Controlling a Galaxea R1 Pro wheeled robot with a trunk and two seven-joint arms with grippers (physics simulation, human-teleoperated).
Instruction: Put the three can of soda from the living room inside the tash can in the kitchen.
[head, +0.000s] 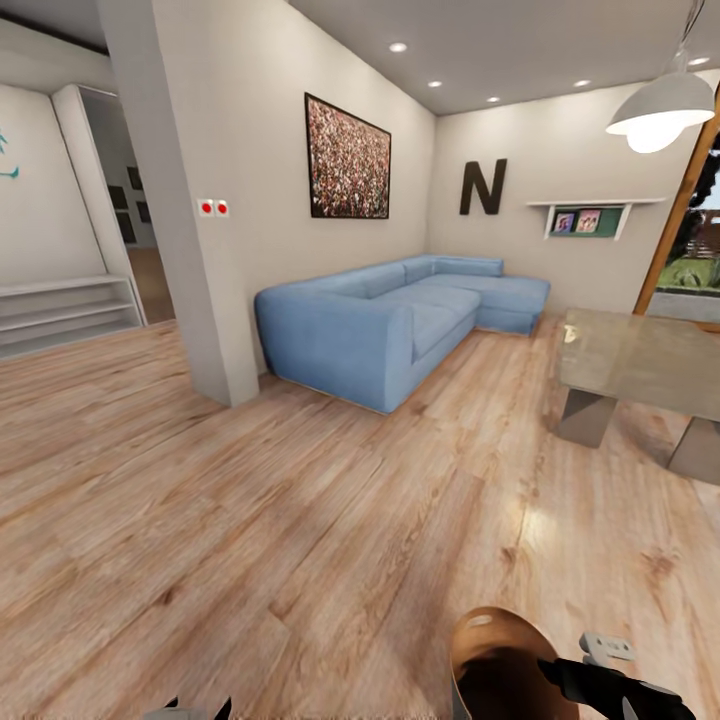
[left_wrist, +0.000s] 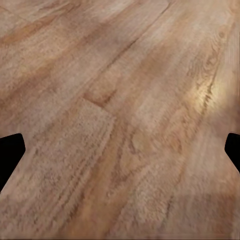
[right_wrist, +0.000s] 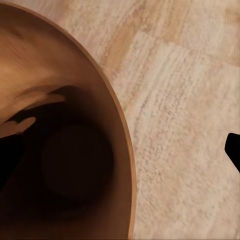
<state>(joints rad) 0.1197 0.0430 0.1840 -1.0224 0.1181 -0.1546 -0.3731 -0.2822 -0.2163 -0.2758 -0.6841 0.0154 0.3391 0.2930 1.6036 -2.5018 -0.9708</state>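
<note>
The right tool (head: 600, 685) is open at the bin (head: 500, 665); left tool's grip unclear. The glass surface (head: 640, 360) lies ahead, rightward.

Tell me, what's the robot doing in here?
It is in the living room with the bin at its right end effector, one finger reaching inside the rim. The left end effector is open over bare wood floor. Ahead are a blue sofa and a glass table. No soda cans are in sight.
</note>
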